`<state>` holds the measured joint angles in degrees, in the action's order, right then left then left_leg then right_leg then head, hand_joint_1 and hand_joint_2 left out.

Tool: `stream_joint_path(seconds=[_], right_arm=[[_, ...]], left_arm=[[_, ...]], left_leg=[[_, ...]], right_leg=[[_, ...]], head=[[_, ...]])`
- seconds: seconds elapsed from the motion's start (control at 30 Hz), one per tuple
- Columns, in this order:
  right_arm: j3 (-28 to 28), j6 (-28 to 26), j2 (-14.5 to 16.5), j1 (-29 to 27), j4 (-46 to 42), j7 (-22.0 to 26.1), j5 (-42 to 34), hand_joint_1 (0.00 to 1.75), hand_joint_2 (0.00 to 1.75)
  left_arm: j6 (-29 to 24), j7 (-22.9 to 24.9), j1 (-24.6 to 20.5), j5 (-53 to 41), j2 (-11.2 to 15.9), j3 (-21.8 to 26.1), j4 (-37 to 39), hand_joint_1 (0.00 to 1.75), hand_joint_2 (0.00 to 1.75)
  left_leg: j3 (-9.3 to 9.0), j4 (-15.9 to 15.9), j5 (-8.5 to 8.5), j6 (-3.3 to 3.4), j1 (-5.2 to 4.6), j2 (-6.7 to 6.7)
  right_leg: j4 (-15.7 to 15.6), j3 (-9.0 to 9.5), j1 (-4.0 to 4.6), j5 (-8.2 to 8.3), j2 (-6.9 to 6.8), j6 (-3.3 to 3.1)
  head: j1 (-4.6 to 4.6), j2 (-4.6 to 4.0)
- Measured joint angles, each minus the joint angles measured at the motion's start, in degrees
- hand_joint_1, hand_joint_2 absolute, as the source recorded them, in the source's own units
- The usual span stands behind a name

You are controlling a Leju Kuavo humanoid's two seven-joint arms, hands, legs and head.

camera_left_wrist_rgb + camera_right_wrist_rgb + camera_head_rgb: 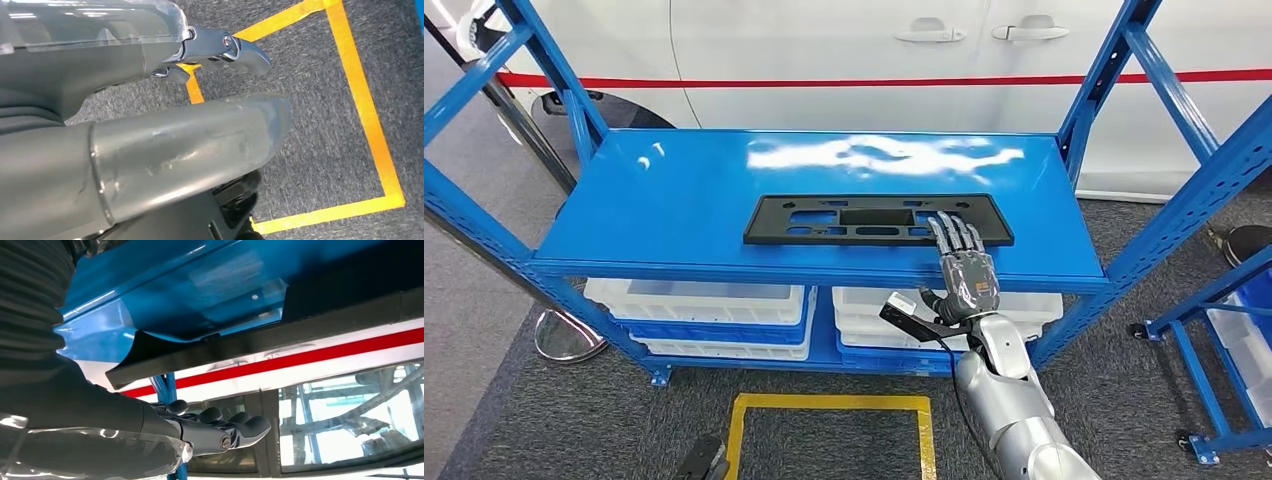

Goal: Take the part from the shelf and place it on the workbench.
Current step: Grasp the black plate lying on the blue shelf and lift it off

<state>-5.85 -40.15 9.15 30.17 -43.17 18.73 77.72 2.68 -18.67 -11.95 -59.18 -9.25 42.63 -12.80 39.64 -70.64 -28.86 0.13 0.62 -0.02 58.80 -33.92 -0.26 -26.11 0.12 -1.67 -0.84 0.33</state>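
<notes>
The part (824, 220) is a flat black rectangular frame with cut-outs, lying on the top board of the blue shelf (674, 190), right of centre. My right hand (964, 265) reaches over the shelf's front edge, palm down and fingers straight, its fingertips over the part's near right section. In the right wrist view the part (260, 337) is a dark bar along the blue shelf (175, 290), and a gap shows between it and my right hand (150, 425). My left hand (150, 125) hangs low over the floor and holds nothing, fingers loosely extended.
White and blue bins (704, 300) fill the shelf's lower level. A white car (824, 50) with a red stripe stands right behind. A yellow tape square (829, 405) marks the grey carpet in front. Another blue rack (1224, 330) stands at the right.
</notes>
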Motion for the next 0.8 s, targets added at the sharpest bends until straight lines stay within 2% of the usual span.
stream_joint_path(seconds=[0.03,0.07,0.1,0.13,0.2,0.27,0.33,0.4,0.43,0.47,0.53,0.57,0.6,0.63,0.73,0.8], right_arm=[[0.03,0.00,-0.01,-0.04,-0.22,0.03,-0.25,0.00,1.75],[0.03,0.00,-0.03,0.00,-0.43,0.15,-0.64,0.00,1.75],[0.03,0.00,-0.04,0.03,-0.63,0.35,-1.10,0.00,1.75],[0.03,0.00,-0.04,-0.01,-0.90,0.68,-1.58,0.00,1.75],[0.03,-0.01,-0.02,-0.17,-1.57,1.59,-2.27,0.00,1.75],[0.01,-0.01,0.01,-0.22,-2.34,2.47,-2.57,0.00,1.75],[-0.20,-0.01,0.01,-0.21,-2.92,3.13,-2.73,0.00,1.75],[-0.77,0.00,0.08,-0.61,-3.42,3.87,-2.80,0.00,1.75],[-1.20,0.00,0.15,-0.90,-3.67,4.24,-2.79,0.00,1.75],[-1.66,0.00,0.26,-1.13,-3.93,4.59,-2.74,0.00,1.75],[-2.64,0.00,0.45,-1.27,-4.48,5.15,-2.67,0.00,1.75],[-3.10,0.01,0.52,-1.26,-4.67,5.35,-2.66,0.00,1.75],[-3.53,0.02,0.60,-1.24,-4.84,5.51,-2.68,0.00,1.75],[-3.90,0.02,0.71,-1.29,-4.95,5.61,-2.69,0.00,1.75],[-4.67,0.00,1.12,-1.48,-5.24,5.70,-2.58,0.00,1.75],[-4.89,0.00,1.33,-1.36,-5.45,5.71,-2.51,0.00,1.75]], left_arm=[[0.01,-0.09,-0.03,-0.04,0.01,-0.06,-0.01,0.00,0.00],[0.01,-0.19,-0.09,-0.06,0.03,-0.11,-0.01,0.00,0.00],[0.01,-0.26,-0.18,-0.07,0.04,-0.16,-0.01,0.00,0.00],[0.01,-0.32,-0.23,-0.07,0.06,-0.20,-0.01,0.00,0.00],[0.01,-0.36,-0.22,-0.05,0.04,-0.25,-0.01,0.00,0.00],[0.01,-0.38,-0.18,-0.05,-0.02,-0.28,-0.01,0.00,0.00],[0.01,-0.42,-0.28,-0.03,-0.09,-0.32,-0.01,0.00,0.00],[-0.14,-0.56,-0.30,0.15,-0.13,-0.33,-0.01,0.00,0.00],[-0.30,-0.62,-0.26,0.26,-0.13,-0.34,-0.01,0.00,0.00],[-0.47,-0.66,-0.22,0.35,-0.15,-0.34,-0.01,0.00,0.00],[-0.68,-0.72,-0.20,0.38,-0.24,-0.38,0.00,0.00,0.00],[-0.69,-0.80,-0.25,0.37,-0.30,-0.43,0.00,0.00,0.00],[-0.69,-0.88,-0.32,0.37,-0.34,-0.48,0.00,0.00,0.00],[-0.69,-0.93,-0.36,0.37,-0.37,-0.53,0.00,0.00,0.00],[-0.69,-1.03,-0.41,0.37,-0.37,-0.63,0.01,0.00,0.00],[-0.73,-1.10,-0.54,0.37,-0.36,-0.66,0.01,0.00,0.00]], left_leg=[[-1.97,4.13,1.85,0.59,-0.20,0.01],[-3.86,7.98,3.00,1.16,-0.42,0.07],[-5.22,10.66,3.44,1.61,-0.65,0.14],[-5.85,12.11,3.28,1.95,-0.83,0.19],[-6.53,13.03,3.27,2.31,-0.83,0.19],[-7.56,13.80,3.64,2.64,-0.57,0.15],[-8.15,14.12,3.59,2.88,-0.42,0.16],[-8.26,14.03,3.23,3.01,-0.39,0.13],[-8.38,13.96,2.99,2.98,-0.38,0.08],[-8.58,13.87,2.72,2.90,-0.36,0.01],[-9.28,13.63,1.93,2.58,-0.27,-0.13],[-9.58,13.48,1.55,2.33,-0.26,-0.17],[-9.66,13.36,1.24,2.05,-0.27,-0.18],[-9.63,13.28,0.95,1.70,-0.30,-0.17],[-9.76,12.82,0.46,0.69,-0.32,-0.11],[-9.02,10.37,-0.79,0.14,-0.20,-0.10]], right_leg=[[-0.02,0.31,0.11,-0.18,0.00,0.05],[-0.02,0.56,0.27,-0.37,-0.01,0.21],[-0.10,0.73,0.32,-0.50,-0.03,0.47],[-0.04,0.88,0.34,-0.44,-0.07,0.80],[0.13,1.06,0.30,-0.12,-0.10,1.52],[1.50,0.75,0.18,-0.86,-0.07,2.08],[6.28,-1.74,-0.05,-3.61,-0.04,2.65],[12.83,-5.97,-0.31,-6.19,-0.06,3.22],[14.51,-7.46,-0.46,-6.24,-0.07,3.40],[14.11,-7.94,-0.59,-5.06,-0.08,3.51],[7.63,-5.90,-0.79,-0.08,-0.11,3.42],[4.08,-4.70,-0.70,1.65,-0.12,3.27],[1.49,-3.82,-0.53,2.67,-0.15,2.94],[0.28,-3.53,-0.34,2.95,-0.13,2.51],[0.01,-3.23,-0.21,2.97,0.01,1.20],[-0.28,-2.41,-0.41,2.74,0.03,0.59]], head=[[0.01,0.00],[0.01,0.00],[0.01,0.00],[0.01,0.00],[-0.01,0.00],[0.04,0.00],[0.08,0.00],[0.07,0.00],[0.07,0.00],[0.07,0.00],[0.07,0.00],[0.06,0.00],[0.08,0.00],[0.10,0.00],[0.13,0.00],[0.12,0.00]])
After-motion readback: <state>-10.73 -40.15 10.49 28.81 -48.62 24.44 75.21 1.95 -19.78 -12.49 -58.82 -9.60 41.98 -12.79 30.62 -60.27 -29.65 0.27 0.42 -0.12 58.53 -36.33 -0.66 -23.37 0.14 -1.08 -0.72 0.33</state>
